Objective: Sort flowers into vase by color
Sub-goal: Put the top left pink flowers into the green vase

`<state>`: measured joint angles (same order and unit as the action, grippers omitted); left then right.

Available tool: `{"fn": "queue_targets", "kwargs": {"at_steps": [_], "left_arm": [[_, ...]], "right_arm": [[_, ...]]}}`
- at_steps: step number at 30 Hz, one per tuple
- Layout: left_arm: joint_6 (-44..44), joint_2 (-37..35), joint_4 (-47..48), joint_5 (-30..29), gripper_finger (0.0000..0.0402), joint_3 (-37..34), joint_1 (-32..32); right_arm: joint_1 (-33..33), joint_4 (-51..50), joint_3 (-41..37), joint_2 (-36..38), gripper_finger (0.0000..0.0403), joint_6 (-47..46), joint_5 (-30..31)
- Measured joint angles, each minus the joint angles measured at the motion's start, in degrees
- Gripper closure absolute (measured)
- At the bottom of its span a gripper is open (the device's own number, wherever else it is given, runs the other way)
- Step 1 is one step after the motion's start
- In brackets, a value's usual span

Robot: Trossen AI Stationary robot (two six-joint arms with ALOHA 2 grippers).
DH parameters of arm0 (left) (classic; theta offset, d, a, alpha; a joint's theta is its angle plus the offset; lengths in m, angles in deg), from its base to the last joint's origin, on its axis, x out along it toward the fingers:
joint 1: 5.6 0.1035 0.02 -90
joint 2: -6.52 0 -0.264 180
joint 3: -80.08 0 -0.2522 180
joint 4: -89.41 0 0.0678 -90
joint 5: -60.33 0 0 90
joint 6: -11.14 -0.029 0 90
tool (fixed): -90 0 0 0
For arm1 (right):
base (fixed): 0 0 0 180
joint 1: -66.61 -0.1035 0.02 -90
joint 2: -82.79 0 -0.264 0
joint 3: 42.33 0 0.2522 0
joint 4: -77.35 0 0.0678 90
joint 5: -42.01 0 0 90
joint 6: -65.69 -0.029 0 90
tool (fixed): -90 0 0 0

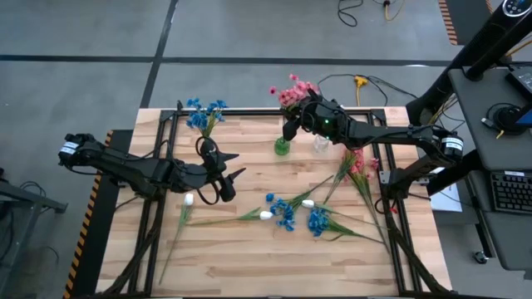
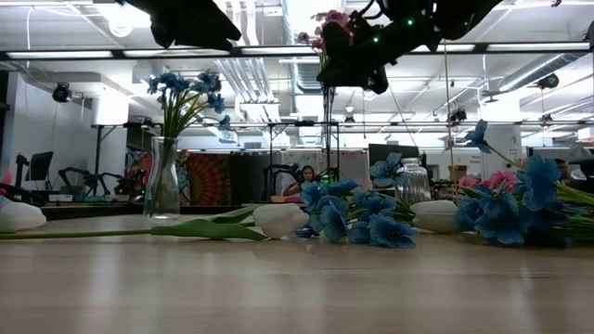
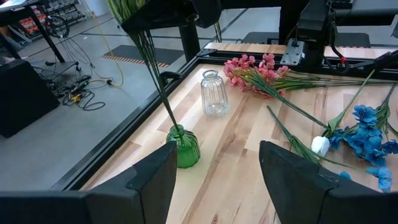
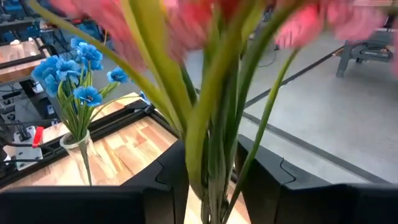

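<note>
My right gripper (image 1: 293, 124) is over the table's far middle, shut on a bunch of pink flowers (image 1: 293, 90). Their green stems (image 3: 158, 87) run down into a small green vase (image 3: 183, 146). My left gripper (image 1: 229, 178) hangs open over the table's left-middle, touching nothing, a short way from the green vase. A tall clear vase (image 1: 204, 126) near the far-left corner holds blue flowers (image 4: 71, 71). More pink flowers (image 1: 357, 166), blue flowers (image 1: 287, 214) and white buds (image 1: 189, 199) lie flat on the table. My right gripper pinches the pink bunch's stems (image 4: 211, 143) between its two fingers (image 4: 165, 183), just below the blossoms. The fingers come in about level from the table's right and lie across the stems. The bunch stands nearly upright, its lower stem ends (image 3: 173, 121) inside the green vase.
A small ribbed clear vase (image 3: 214, 93) stands just right of the green one. Black frame rails (image 1: 249, 112) run along the table's edges. Bare wood shows along the near edge (image 1: 249, 266). A desk and keyboard (image 1: 507, 191) stand beyond the right edge.
</note>
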<state>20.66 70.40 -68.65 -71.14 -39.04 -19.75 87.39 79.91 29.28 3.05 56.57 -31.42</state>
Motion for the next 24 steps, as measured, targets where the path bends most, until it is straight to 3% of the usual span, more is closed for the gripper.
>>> {"fn": "queue_targets", "kwargs": {"at_steps": [15,24], "left_arm": [[0.0,0.0,0.0,0.0,0.0192,0.0,0.0],[0.0,0.0,0.0,0.0,0.0192,0.0,0.0]], "right_arm": [[0.0,-2.0,0.0,0.9,0.0218,0.1,0.0],[-0.1,-8.4,0.0,4.6,0.0184,-0.3,0.0]]}}
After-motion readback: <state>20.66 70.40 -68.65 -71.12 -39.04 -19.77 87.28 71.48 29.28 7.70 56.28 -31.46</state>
